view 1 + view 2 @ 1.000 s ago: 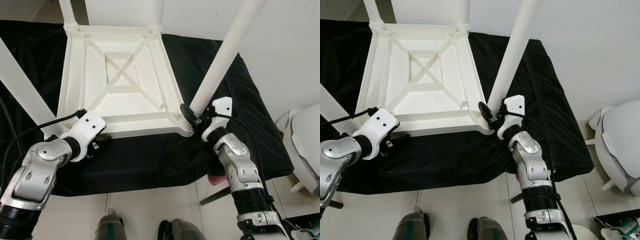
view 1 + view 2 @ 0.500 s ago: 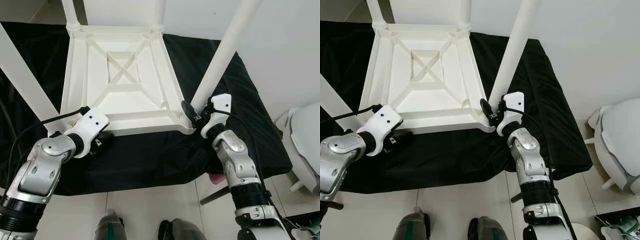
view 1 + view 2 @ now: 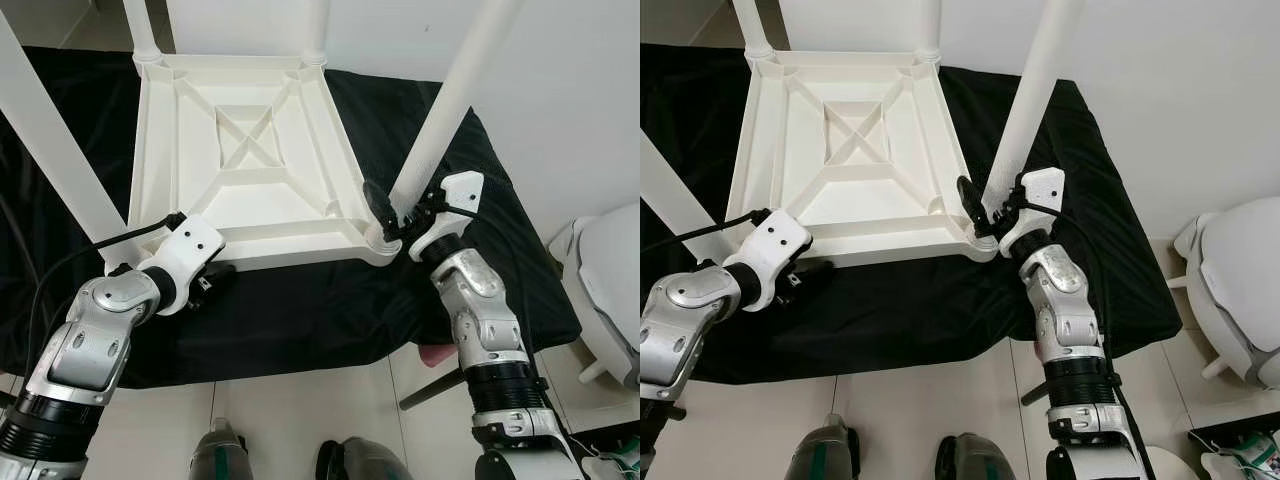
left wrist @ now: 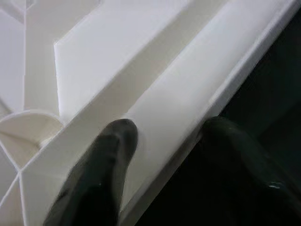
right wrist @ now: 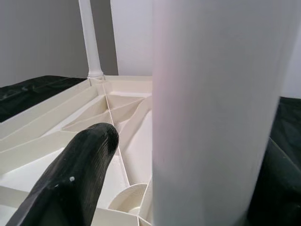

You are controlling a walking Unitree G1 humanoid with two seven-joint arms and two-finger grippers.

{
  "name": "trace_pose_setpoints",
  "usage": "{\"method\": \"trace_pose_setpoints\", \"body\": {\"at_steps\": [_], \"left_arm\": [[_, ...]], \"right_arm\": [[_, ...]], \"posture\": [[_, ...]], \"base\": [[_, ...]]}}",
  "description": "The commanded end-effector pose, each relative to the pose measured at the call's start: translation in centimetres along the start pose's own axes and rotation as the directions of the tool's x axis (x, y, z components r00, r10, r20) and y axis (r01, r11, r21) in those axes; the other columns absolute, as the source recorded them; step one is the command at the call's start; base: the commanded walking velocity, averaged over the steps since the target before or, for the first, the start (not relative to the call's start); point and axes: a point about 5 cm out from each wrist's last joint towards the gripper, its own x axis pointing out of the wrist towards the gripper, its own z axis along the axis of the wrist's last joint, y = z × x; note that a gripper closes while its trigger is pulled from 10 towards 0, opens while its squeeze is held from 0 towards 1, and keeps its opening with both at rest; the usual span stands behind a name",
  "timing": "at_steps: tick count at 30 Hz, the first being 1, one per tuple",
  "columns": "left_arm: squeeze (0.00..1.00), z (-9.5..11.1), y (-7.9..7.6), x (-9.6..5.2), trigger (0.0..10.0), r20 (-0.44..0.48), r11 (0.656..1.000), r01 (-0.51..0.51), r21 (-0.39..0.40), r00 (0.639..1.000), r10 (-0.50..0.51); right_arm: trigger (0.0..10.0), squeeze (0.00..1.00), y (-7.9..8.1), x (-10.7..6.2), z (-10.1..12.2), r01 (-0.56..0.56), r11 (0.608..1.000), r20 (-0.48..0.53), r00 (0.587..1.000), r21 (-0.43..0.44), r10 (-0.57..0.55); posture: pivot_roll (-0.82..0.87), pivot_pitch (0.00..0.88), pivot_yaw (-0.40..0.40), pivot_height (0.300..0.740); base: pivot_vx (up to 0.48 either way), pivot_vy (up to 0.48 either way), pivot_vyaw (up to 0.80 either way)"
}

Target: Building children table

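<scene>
A white children's table (image 3: 245, 150) lies upside down on a black cloth (image 3: 300, 320), its legs pointing up. My right gripper (image 3: 393, 215) is open around the base of the near-right leg (image 3: 450, 100), where the leg meets the corner socket. In the right wrist view one black finger (image 5: 70, 179) stands beside the leg (image 5: 216, 117). My left gripper (image 3: 212, 282) is shut on the table's near rim close to the near-left leg (image 3: 55, 140). In the left wrist view its fingers (image 4: 94, 174) straddle that rim (image 4: 188, 103), one inside and one outside.
Two more legs (image 3: 140, 30) rise at the far corners. A white rounded object (image 3: 610, 290) stands on the tiled floor to the right. A pink item (image 3: 435, 357) and a dark rod lie just past the cloth's front edge. My feet (image 3: 220, 455) show below.
My right wrist has turned around the near-right leg, its white housing swinging right and up. My left gripper has shifted slightly right along the rim.
</scene>
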Motion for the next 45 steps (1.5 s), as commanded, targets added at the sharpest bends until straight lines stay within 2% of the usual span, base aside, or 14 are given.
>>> {"method": "trace_pose_setpoints", "body": {"at_steps": [1, 5, 10, 11, 12, 13, 18, 23, 27, 31, 34, 37, 41, 45], "left_arm": [[1.00, 1.5, 0.4, -0.3, 10.0, 0.084, 0.999, -0.049, -0.002, 0.995, 0.049], [1.00, 3.0, -0.9, -1.0, 10.0, 0.180, 0.997, 0.066, 0.028, 0.981, -0.070], [1.00, 3.4, -1.3, -1.3, 10.0, 0.210, 0.994, 0.099, 0.050, 0.972, -0.107], [0.48, 3.7, -1.4, -1.5, 10.0, 0.233, 0.993, 0.103, 0.057, 0.966, -0.113], [0.48, 3.7, -1.4, -1.5, 10.0, 0.233, 0.993, 0.103, 0.057, 0.966, -0.113], [0.00, 4.0, -1.4, -1.4, 10.0, 0.248, 0.995, 0.094, 0.047, 0.963, -0.102], [0.00, 4.7, -1.5, -0.7, 10.0, 0.287, 1.000, 0.022, -0.002, 0.958, -0.020], [0.00, 5.2, -2.2, 0.0, 10.0, 0.315, 0.993, -0.033, -0.118, 0.946, 0.069], [0.00, 5.5, -4.3, 0.7, 10.0, 0.313, 0.969, -0.050, -0.241, 0.941, 0.127], [0.00, 6.0, -4.8, 1.0, 10.0, 0.320, 0.959, -0.063, -0.278, 0.935, 0.154], [0.00, 7.5, -4.0, 1.5, 10.0, 0.315, 0.920, -0.183, -0.346, 0.901, 0.298], [0.00, 7.6, -1.8, 1.4, 10.0, 0.270, 0.861, -0.304, -0.407, 0.861, 0.431], [0.00, 7.5, -0.9, 1.3, 10.0, 0.218, 0.796, -0.379, -0.471, 0.825, 0.522], [0.00, 7.1, -1.2, 1.6, 10.0, 0.176, 0.765, -0.413, -0.495, 0.814, 0.553]], "right_arm": [[10.0, 0.00, -0.5, -0.3, 0.1, 0.014, 1.000, 0.010, 1.000, 0.001, -0.014], [10.0, 0.00, -0.6, -0.3, 0.1, 0.012, 1.000, 0.013, 1.000, 0.005, -0.012], [10.0, 0.00, -0.7, -0.3, 0.2, 0.008, 1.000, 0.015, 1.000, 0.001, -0.008], [10.0, 0.00, -0.8, -0.3, 0.2, 0.011, 1.000, 0.020, 1.000, 0.003, -0.011], [10.0, 0.00, -0.8, -0.3, 0.2, 0.011, 1.000, 0.020, 1.000, 0.003, -0.011], [10.0, 0.00, -0.8, -0.2, 0.3, 0.016, 1.000, 0.027, 1.000, 0.004, -0.016], [10.0, 0.00, -1.3, -0.1, 1.0, 0.065, 0.998, 0.054, 0.996, -0.003, -0.065], [10.0, 0.00, -2.8, -0.4, 1.7, 0.177, 0.984, 0.085, 0.981, -0.017, -0.175], [10.0, 0.00, -3.6, -1.1, 1.9, 0.263, 0.965, 0.099, 0.960, -0.014, -0.261], [10.0, 0.00, -3.5, -1.2, 1.9, 0.270, 0.963, 0.102, 0.958, -0.005, -0.268], [10.0, 0.00, -2.7, -0.8, 2.6, 0.261, 0.965, 0.131, 0.956, 0.018, -0.261], [10.0, 0.00, -2.0, -0.3, 3.7, 0.183, 0.983, 0.161, 0.970, 0.007, -0.182], [10.0, 0.00, -1.7, 0.0, 4.3, 0.108, 0.994, 0.164, 0.981, -0.012, -0.105], [10.0, 0.00, -1.7, 0.2, 4.5, 0.081, 0.996, 0.150, 0.986, -0.027, -0.076]], "posture": [[-0.01, 0.050, -0.094, 0.740], [-0.01, 0.045, -0.096, 0.740], [0.00, 0.041, -0.096, 0.740], [0.00, 0.036, -0.095, 0.740], [0.00, 0.036, -0.095, 0.740], [0.00, 0.033, -0.096, 0.740], [0.00, 0.029, -0.097, 0.740], [0.00, 0.026, -0.094, 0.740], [-0.01, 0.022, -0.085, 0.740], [-0.01, 0.019, -0.081, 0.740], [-0.01, 0.020, -0.078, 0.740], [-0.02, 0.028, -0.072, 0.740], [-0.02, 0.035, -0.070, 0.740], [-0.03, 0.043, -0.075, 0.740]], "base": [[0.000, 0.000, 0.00], [0.000, 0.000, 0.00], [0.000, 0.000, 0.00], [0.000, 0.000, 0.00], [0.000, 0.000, 0.00], [0.000, 0.000, 0.00], [0.000, 0.000, 0.00], [0.000, 0.000, 0.00], [0.000, 0.000, 0.00], [0.000, 0.000, 0.00], [0.000, 0.000, 0.00], [0.000, 0.000, 0.00], [0.000, 0.000, 0.00], [0.000, 0.000, 0.00]]}}
